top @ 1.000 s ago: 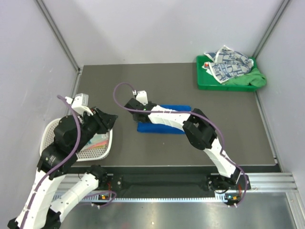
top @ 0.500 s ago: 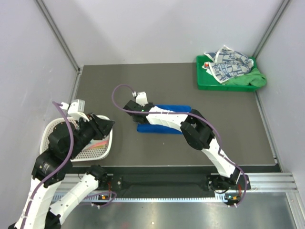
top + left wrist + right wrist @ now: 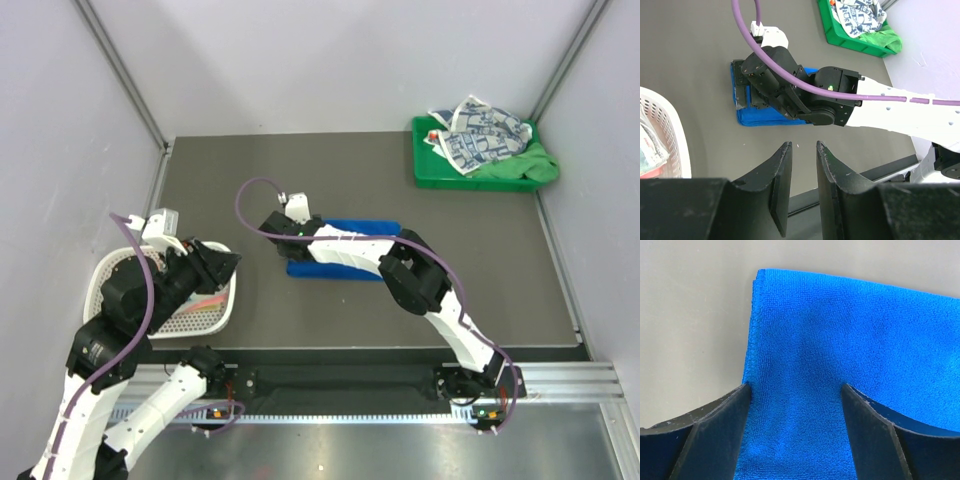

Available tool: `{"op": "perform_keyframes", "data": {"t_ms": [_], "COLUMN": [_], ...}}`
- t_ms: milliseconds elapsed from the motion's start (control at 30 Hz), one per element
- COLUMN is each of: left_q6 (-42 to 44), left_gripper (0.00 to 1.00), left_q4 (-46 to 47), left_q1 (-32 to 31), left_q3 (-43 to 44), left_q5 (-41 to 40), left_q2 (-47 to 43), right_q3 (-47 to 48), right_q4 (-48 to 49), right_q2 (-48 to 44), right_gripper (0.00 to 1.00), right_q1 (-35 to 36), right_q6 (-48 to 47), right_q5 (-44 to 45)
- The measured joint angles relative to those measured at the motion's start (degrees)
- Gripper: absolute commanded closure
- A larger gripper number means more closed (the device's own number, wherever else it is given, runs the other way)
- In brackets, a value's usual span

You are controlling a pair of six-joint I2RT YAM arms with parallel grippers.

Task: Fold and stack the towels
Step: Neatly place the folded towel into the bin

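A royal blue towel (image 3: 312, 270) lies folded flat in the middle of the table, seen too in the left wrist view (image 3: 767, 118). My right gripper (image 3: 293, 240) hangs open over the blue towel's (image 3: 840, 330) left end. Its fingers straddle the cloth (image 3: 795, 386) with nothing pinched. My left gripper (image 3: 226, 262) hovers above the basket's right rim, its jaws (image 3: 803, 143) a narrow gap apart and empty. A white towel with navy print (image 3: 478, 130) and a green towel (image 3: 538, 165) lie crumpled in the green tray (image 3: 425, 170).
The white mesh basket (image 3: 222, 312) at the near left holds cloth with orange and pink showing (image 3: 203, 299). The green tray (image 3: 836, 37) sits in the far right corner. Grey walls close in the dark table (image 3: 300, 160) on three sides.
My right gripper has opened wider over the blue towel's left end. The left arm has barely moved, its jaws unchanged.
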Motion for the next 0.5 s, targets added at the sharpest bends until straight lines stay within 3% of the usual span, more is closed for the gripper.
{"op": "perform_keyframes", "data": {"t_ms": [500], "left_q6": [0.0], "left_gripper": [0.69], "left_q4": [0.0], "left_q1": [0.0], "left_q3": [0.0], "left_q5": [0.3], "left_q2": [0.0], "right_q3": [-4.4], "right_q4": [4.3], "right_q2": [-3.0], "right_gripper": [0.22], "right_q1": [0.2], "right_q6": [-0.2], "right_q5": [-0.5]}}
